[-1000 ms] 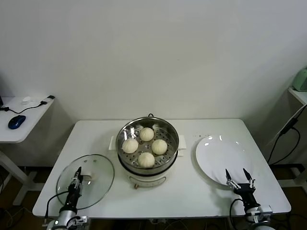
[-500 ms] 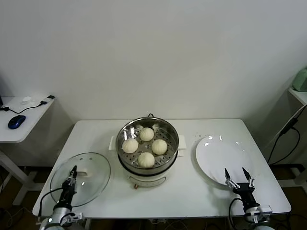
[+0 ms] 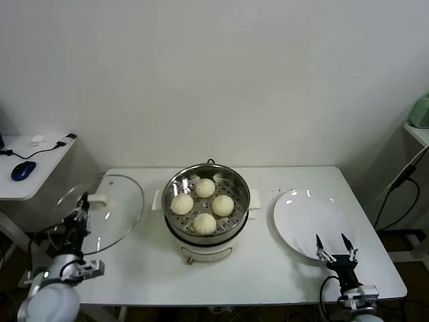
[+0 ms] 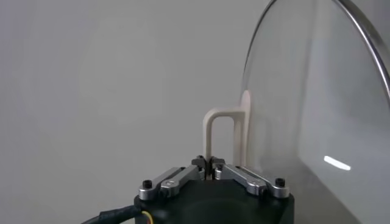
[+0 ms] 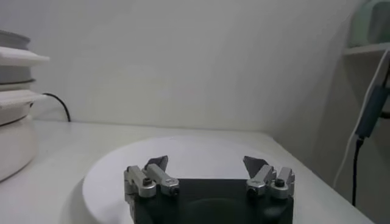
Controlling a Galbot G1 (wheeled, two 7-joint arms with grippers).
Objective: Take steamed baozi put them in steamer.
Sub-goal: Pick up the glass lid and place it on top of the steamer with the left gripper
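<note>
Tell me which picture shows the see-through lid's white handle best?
The left wrist view: the white handle is up close, pinched by the left gripper's fingers, with the glass lid beside it. The head view shows the handle tiny on the raised, tilted lid. The right wrist view doesn't show it.

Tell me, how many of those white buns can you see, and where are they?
4. All sit in the steamer on its perforated tray: bun at the back, bun on the left, bun on the right, bun at the front. The plate holds none; nothing seems hidden.
</note>
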